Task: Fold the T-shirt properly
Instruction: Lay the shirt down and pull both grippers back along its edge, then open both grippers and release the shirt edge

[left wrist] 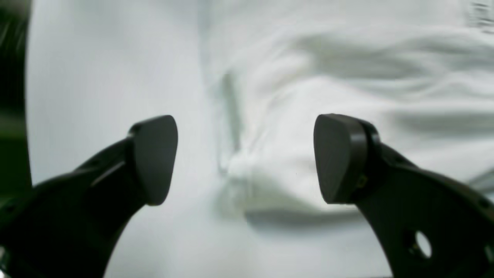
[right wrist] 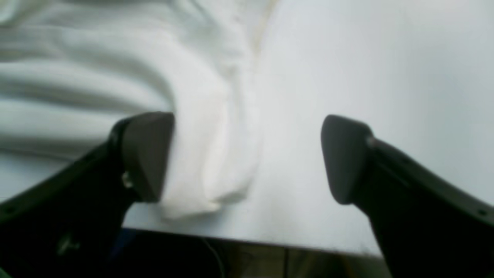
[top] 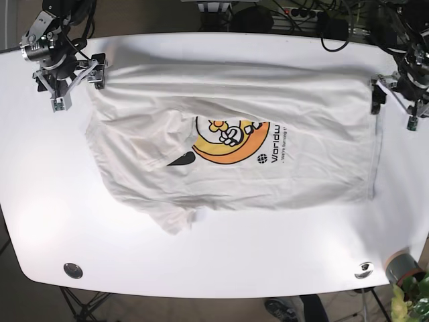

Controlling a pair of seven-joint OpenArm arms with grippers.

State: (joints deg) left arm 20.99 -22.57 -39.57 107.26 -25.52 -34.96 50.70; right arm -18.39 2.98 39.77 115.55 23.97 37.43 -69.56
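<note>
A white T-shirt (top: 234,188) with an orange round print (top: 231,141) lies spread and wrinkled on the white table (top: 201,268), one sleeve folded inward at the lower left. My left gripper (top: 393,102) is open at the shirt's far right corner. In the left wrist view its fingers (left wrist: 154,158) straddle a bunched shirt corner (left wrist: 251,173). My right gripper (top: 79,86) is open at the shirt's far left corner. In the right wrist view a folded shirt edge (right wrist: 200,170) lies beside the left finger (right wrist: 146,154). Neither gripper holds cloth.
Two metal discs (top: 72,270) (top: 364,270) sit near the table's front edge. A grey pot (top: 402,267) stands off the front right corner. Cables (top: 335,27) run behind the table. The table edge (right wrist: 270,239) is close below my right gripper.
</note>
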